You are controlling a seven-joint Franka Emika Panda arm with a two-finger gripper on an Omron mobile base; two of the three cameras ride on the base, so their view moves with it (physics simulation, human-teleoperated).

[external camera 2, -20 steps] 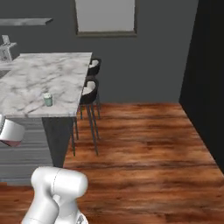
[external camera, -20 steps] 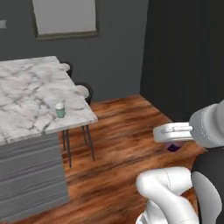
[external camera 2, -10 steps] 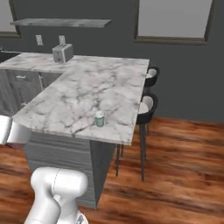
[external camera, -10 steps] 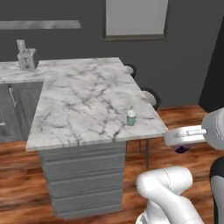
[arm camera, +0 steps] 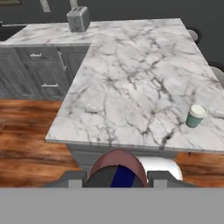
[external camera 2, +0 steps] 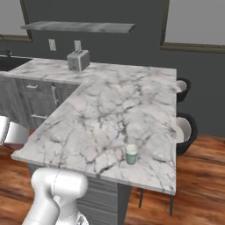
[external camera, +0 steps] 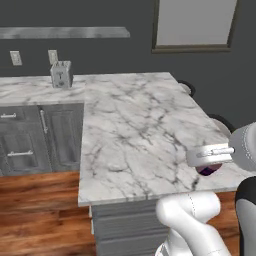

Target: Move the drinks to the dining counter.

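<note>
Dining counter (external camera 2: 110, 127) showing white marble, grey veining. Cup (external camera 2: 131, 154) showing teal body, white lid. Drink container (arm camera: 117, 169) showing dark purple. Toaster (external camera 2: 78, 60) looking silver-grey. Floor (external camera: 35, 210) showing reddish-brown wood.

A small teal paper cup (external camera 2: 131, 154) with a white lid stands upright on the dining counter (external camera 2: 110, 123), lower centre of the right base view and at the right edge of the hand view, near the slab's front edge. The counter, white marble with grey veins, spans the middle of each frame. A dark-purple drink container (arm camera: 117, 171) sits bottom centre of the hand view, held off the counter; in the left base view it shows at right.
</note>
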